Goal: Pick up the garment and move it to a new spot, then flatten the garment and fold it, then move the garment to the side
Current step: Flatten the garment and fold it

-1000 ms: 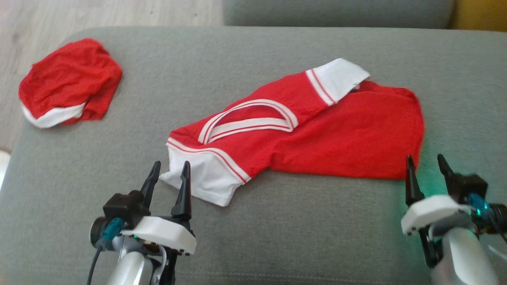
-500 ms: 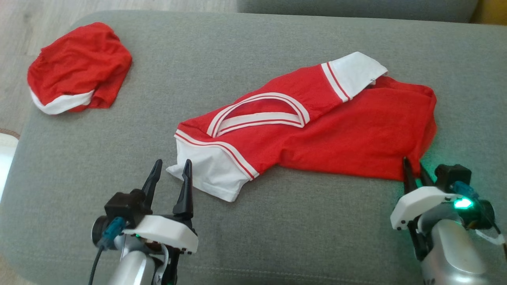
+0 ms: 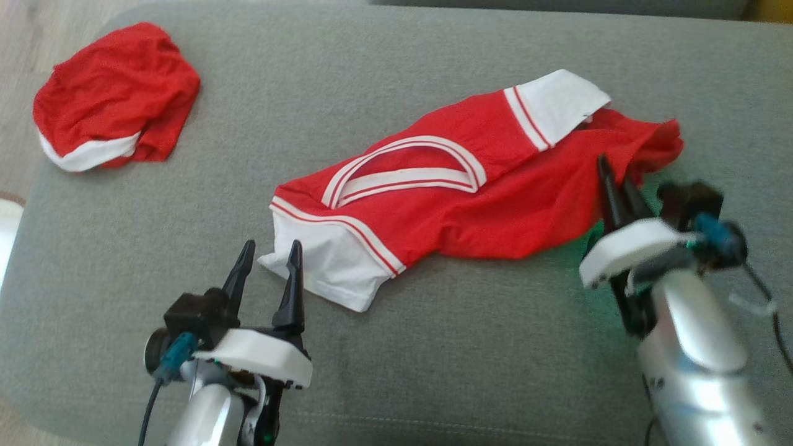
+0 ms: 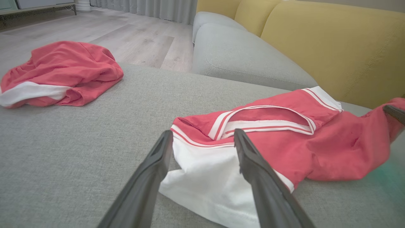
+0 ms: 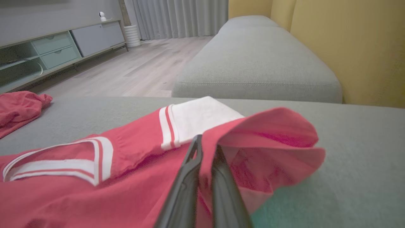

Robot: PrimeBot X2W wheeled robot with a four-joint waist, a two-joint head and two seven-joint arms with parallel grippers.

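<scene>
Right gripper (image 3: pixel 612 172) pinching the hem corner of the shirt (image 3: pixel 495 204), raised off the cushion (image 3: pixel 433 347).
A second ago your right fingers stood spread at that corner. They have since pressed together on the cloth and carried it up and inward (the wrist view shows red fabric draped round them). Your left gripper (image 3: pixel 271 248) hasn't budged, spread just beside the white sleeve (image 3: pixel 322 266). The rest of the shirt lies mid-cushion, so I'd judge the pick-up only begun, with the left side ungrasped.
</scene>
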